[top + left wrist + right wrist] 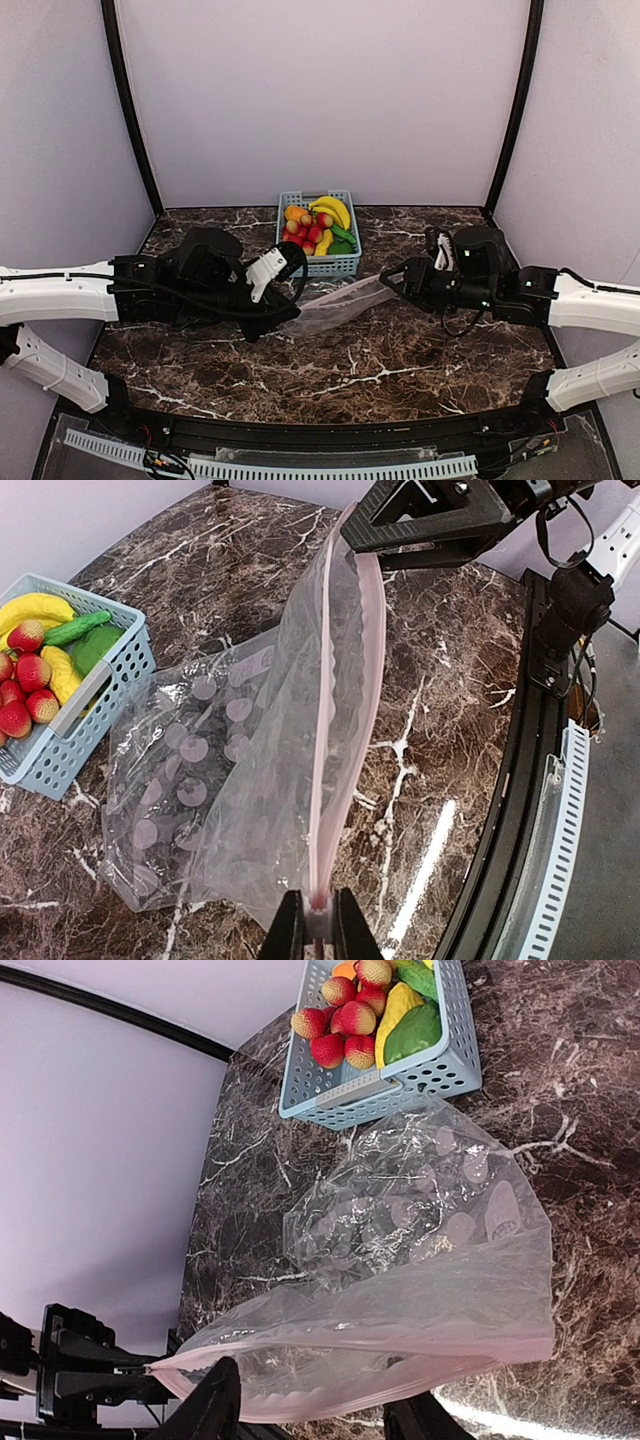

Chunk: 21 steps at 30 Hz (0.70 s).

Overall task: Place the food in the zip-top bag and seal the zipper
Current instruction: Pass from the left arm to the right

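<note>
At the middle of the top view, the zip-top bag [335,305] hangs slack between the two arms, clear and empty, its dotted body sagging onto the table [350,370]. The zipper [325,780] is unsealed: in the left wrist view its two pinkish lips run up the frame and bow apart. The left gripper [315,925] is pinched tight on the near end of that strip, at the bottom edge of that view. The right gripper [315,1398] has its jaws about half apart, with the bag's rim lying across the gap between its fingers [215,1405]. I cannot tell whether either right pad bears on the plastic.

All the food [318,228] sits in the light-blue basket [335,265] just behind the bag, toward the upper centre of the top view: bananas, red fruits, green pieces and an orange piece. So this looks like the mouth-opening step, with no loading begun. I judge the next move calls for a sure hold on one lip only, so the mouth can be spread rather than clamped flat. The film is floppy and could slip or fold.

Dark brown marble with white veins covers the table. Plain pale walls [320,100] enclose it, with black posts [130,110] at the corners.
</note>
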Tool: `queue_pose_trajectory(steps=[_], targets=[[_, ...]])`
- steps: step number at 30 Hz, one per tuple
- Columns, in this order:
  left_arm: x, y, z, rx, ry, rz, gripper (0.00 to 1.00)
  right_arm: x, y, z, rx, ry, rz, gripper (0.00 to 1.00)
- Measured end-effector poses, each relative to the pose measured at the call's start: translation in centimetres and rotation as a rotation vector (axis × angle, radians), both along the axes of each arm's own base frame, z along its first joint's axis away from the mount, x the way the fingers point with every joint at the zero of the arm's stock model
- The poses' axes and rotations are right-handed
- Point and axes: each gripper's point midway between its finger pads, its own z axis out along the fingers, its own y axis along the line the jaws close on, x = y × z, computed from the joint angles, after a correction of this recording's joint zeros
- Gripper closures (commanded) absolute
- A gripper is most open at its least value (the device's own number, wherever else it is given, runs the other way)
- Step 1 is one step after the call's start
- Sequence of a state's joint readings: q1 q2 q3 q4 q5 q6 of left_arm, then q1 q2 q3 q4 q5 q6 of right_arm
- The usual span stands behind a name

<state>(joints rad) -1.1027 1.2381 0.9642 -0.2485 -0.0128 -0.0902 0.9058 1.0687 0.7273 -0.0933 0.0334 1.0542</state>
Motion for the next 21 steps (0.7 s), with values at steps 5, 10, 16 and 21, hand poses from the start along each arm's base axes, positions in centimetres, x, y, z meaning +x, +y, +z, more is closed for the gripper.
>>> queue_pose_trajectory(steps=[5,10,16,21], targets=[[-0.3,-0.1,-0.3,-0.004,0.013,-0.016,0.99,0.0,0.4,-0.8,-0.018,0.013,0.01,0.71],[-0.6,-0.2,-0.5,-0.011,0.026,-0.022,0.93,0.1,0.9,-0.8,-0.022,0.013,0.023,0.9],[-0.9,-0.5,-0.7,-0.034,0.057,-0.025,0.37,0.1,1.5,0.0,-0.02,-0.016,0.044,1.0],[-1.1,-0.7,0.1,-0.072,0.083,-0.014,0.19,-0.3,2.5,1.7,-0.022,-0.078,0.09,1.0]])
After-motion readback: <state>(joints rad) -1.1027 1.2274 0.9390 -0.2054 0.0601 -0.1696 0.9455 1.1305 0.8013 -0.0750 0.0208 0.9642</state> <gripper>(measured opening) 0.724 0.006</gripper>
